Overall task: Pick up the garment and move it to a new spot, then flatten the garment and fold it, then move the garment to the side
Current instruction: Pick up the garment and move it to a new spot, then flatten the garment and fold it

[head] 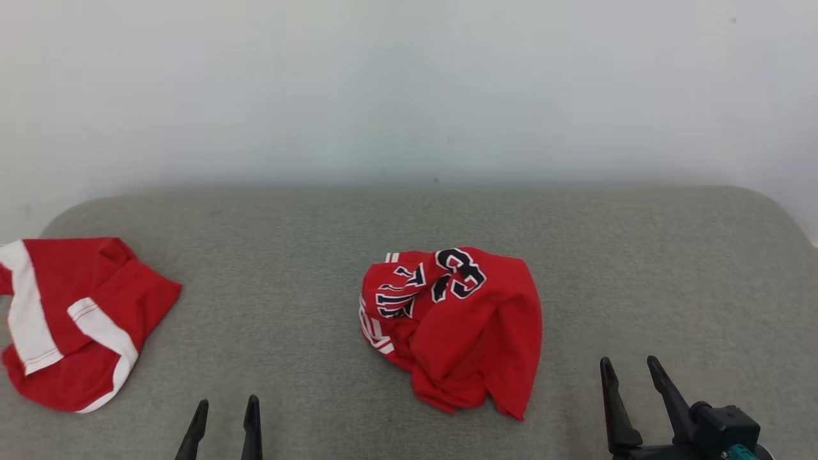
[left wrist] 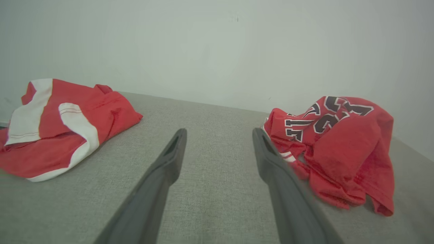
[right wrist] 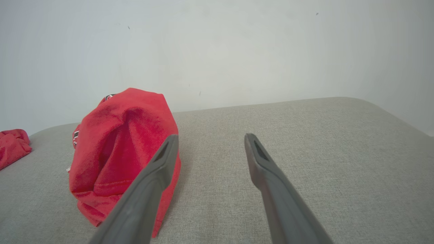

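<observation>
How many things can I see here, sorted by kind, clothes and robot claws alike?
Red garment with black lettering: 1
Red garment with white bands: 1
Grippers: 2, the left gripper and the right gripper, both open and holding nothing
Total: 4

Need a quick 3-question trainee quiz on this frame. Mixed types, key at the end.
1. True or false: the crumpled red jersey with black-and-white lettering is clamped in the right gripper.
2. In the head view, where on the grey fabric surface does the red garment with white bands lie? A) far left B) far right C) on top of the jersey
3. Fill in: the left gripper and the right gripper both have their jaws ___.

Key: 1 false; 2 A; 3 open
</observation>
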You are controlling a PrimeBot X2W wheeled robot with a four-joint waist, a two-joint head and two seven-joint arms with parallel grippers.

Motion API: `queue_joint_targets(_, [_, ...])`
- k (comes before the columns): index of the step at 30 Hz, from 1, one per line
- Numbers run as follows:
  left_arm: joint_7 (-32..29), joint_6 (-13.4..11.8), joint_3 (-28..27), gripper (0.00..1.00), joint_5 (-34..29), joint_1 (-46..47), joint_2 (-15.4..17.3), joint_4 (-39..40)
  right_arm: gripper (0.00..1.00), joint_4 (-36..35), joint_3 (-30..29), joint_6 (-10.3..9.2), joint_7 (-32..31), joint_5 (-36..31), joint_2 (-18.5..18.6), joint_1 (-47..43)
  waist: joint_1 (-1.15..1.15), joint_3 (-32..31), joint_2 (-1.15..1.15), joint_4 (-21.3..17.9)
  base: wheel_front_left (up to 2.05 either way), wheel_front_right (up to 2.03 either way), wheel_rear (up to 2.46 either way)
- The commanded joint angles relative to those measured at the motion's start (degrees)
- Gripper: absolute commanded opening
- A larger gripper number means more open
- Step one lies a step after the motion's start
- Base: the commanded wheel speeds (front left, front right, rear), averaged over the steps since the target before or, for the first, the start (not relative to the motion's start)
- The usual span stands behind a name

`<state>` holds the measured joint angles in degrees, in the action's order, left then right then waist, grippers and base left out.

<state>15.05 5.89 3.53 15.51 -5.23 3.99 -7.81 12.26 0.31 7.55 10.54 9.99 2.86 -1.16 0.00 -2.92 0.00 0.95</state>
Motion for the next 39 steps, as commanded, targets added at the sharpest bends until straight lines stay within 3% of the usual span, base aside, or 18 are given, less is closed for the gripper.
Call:
queue_joint_targets(1, [0.2,0.1,-0.7,1.0,-0.7,-0.7,0.0,-0.8,1.0,0.2,0.2,-0.12,-0.1,0.0,0.0,-0.4,0.0,-0.8,0.0,2.0,0.0,0.0,0.0])
queue_joint_targets(28, [0.2,1.2,-0.8,1.0,-0.6,1.0,-0.6,-3.5,1.0,1.7,1.3,-0.12,-2.2,1.6,0.1,-0.7,0.0,-0.1,0.0,1.6,0.0,0.0,0.0])
queue_joint_targets(39, [-2.6,1.7,4.7,1.0,1.9,8.5,-0.7,-10.8,1.0,1.7,2.7,-0.12,-3.0,1.8,0.1,0.5,0.0,1.1,0.0,-3.3,0.0,0.0,0.0])
